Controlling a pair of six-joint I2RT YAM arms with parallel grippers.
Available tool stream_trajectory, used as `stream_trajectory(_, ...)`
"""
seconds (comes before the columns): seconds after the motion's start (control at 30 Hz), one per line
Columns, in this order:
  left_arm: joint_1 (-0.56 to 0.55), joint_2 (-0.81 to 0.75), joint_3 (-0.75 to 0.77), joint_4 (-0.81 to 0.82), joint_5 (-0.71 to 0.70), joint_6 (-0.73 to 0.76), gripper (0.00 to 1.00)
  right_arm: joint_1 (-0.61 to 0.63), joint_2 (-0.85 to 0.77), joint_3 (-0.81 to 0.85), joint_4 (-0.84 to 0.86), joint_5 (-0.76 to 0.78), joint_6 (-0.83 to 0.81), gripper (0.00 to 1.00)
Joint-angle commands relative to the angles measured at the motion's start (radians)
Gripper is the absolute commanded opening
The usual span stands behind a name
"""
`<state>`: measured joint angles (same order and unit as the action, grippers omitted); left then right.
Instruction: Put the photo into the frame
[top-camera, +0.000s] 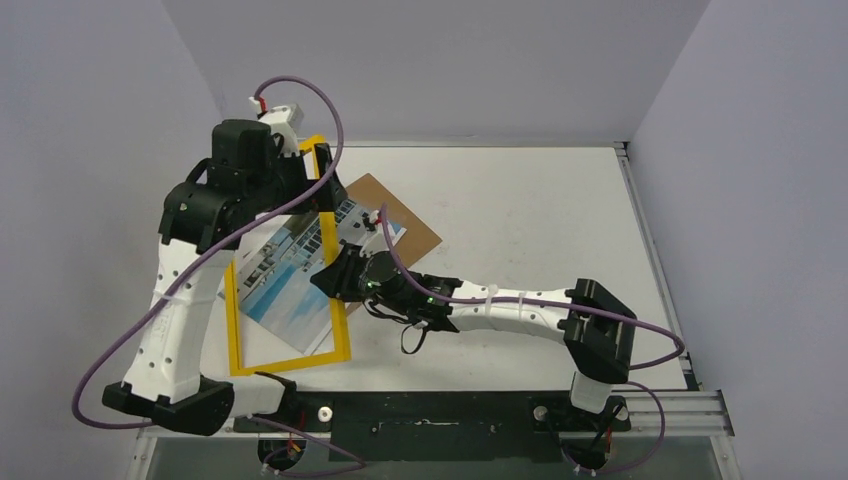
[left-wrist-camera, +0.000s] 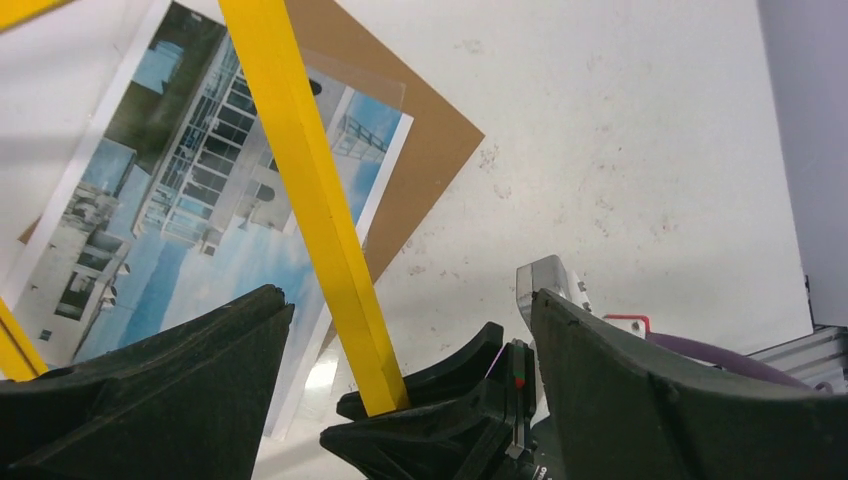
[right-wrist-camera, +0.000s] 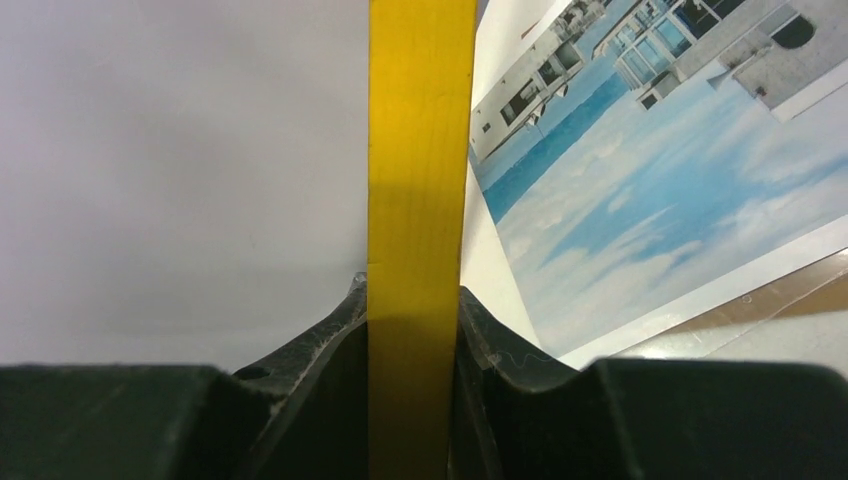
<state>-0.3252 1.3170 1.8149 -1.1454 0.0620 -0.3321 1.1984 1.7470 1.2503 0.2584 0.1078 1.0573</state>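
The yellow frame (top-camera: 290, 362) hangs tilted over the photo (top-camera: 285, 275), a print of a pale building with blue sky that lies flat on the table. My right gripper (top-camera: 335, 272) is shut on the frame's right side bar (right-wrist-camera: 420, 150), and its jaws show in the left wrist view (left-wrist-camera: 430, 420). My left gripper (top-camera: 312, 180) is open near the frame's far end. Its fingers (left-wrist-camera: 150, 390) stand wide apart on either side of the bar (left-wrist-camera: 300, 170) without touching it. The photo also shows in the left wrist view (left-wrist-camera: 190, 220) and the right wrist view (right-wrist-camera: 680, 180).
A brown backing board (top-camera: 405, 215) lies under the photo's far right corner, also seen from the left wrist (left-wrist-camera: 430, 130). A clear sheet (left-wrist-camera: 385, 100) lies over the photo. Grey walls close in the table at left, back and right.
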Motion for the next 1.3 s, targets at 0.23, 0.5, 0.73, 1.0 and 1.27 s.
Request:
stream_trajectory(0.23, 0.006, -0.180, -0.007, 0.084, -0.039, -0.007, 0.94, -0.006, -0.182, 0.154, -0.134, 0.085, -0.133, 0.00)
stream_trajectory(0.5, 0.006, -0.223, -0.022, 0.093, -0.048, -0.029, 0.94, -0.053, -0.302, 0.157, -0.248, 0.159, -0.112, 0.00)
stream_trajectory(0.73, 0.006, -0.230, -0.036, 0.103, -0.019, -0.034, 0.94, -0.129, -0.389, 0.165, -0.387, 0.207, -0.118, 0.00)
stream_trajectory(1.0, 0.006, -0.209, -0.099, 0.111, 0.001, -0.029, 0.94, -0.339, -0.498, 0.245, -0.693, 0.227, -0.262, 0.00)
stream_trajectory(1.27, 0.006, -0.175, -0.190, 0.151, 0.046, -0.033, 0.94, -0.633, -0.504, 0.422, -1.076, 0.197, -0.432, 0.00)
